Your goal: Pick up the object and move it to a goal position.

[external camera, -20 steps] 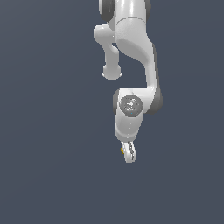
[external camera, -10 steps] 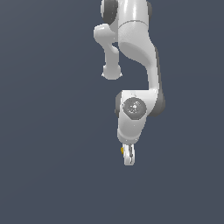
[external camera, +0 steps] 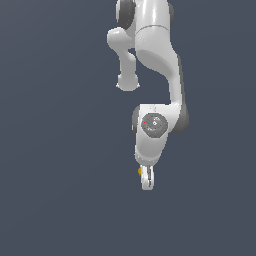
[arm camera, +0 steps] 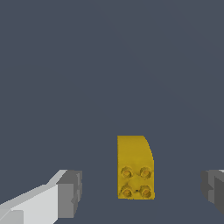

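The object (arm camera: 135,167) is a small yellow-orange block with four round studs on one end and a curved far edge. In the wrist view it lies on the grey floor between my two grey fingertips (arm camera: 70,194), with a clear gap on each side. In the exterior view only a sliver of the object (external camera: 140,171) shows beside the white gripper (external camera: 147,181), which hangs low under the arm. The gripper (arm camera: 142,192) is open and touches nothing.
A plain dark grey floor (external camera: 60,190) fills both views. The white arm (external camera: 155,75) reaches down from the exterior view's upper middle. No other objects or markers show.
The arm has shifted slightly and the gripper has sunk a little lower beside the block. The block has stayed in place.
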### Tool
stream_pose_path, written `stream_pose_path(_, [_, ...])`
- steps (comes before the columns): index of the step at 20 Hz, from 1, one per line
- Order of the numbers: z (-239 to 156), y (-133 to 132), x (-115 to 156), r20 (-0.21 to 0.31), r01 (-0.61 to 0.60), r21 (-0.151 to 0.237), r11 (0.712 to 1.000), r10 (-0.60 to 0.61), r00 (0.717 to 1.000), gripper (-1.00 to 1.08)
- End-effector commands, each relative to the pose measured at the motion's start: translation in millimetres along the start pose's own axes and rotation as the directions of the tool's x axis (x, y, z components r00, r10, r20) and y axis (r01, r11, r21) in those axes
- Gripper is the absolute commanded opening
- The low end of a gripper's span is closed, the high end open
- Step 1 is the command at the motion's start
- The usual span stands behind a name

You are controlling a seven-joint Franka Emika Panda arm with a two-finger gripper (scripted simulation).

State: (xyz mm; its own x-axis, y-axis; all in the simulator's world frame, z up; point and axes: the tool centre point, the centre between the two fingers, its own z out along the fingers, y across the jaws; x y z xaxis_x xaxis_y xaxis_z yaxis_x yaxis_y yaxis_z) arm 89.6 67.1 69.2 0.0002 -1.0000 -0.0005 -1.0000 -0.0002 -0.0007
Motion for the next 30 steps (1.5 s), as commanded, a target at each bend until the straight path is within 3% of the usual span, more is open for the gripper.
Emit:
stream_pose_path(1, [7.1, 0.5, 0.0, 0.000, -0.001, -0.001, 1.000, 0.001, 1.000, 1.00])
stream_pose_path(8, [42.2, 1.6, 0.3, 0.000, -0.004, -0.001, 1.000, 0.004, 1.000, 1.00])
stream_pose_path(14, [47.2, 0.1, 0.3, 0.000, -0.004, -0.001, 1.000, 0.004, 1.000, 1.00])
stream_pose_path(15, [47.2, 0.1, 0.3, 0.000, -0.004, -0.001, 1.000, 0.004, 1.000, -1.00])
stream_pose_path(30, [46.5, 3.0, 2.1, 0.000, -0.004, -0.001, 1.000, 0.004, 1.000, -1.00])
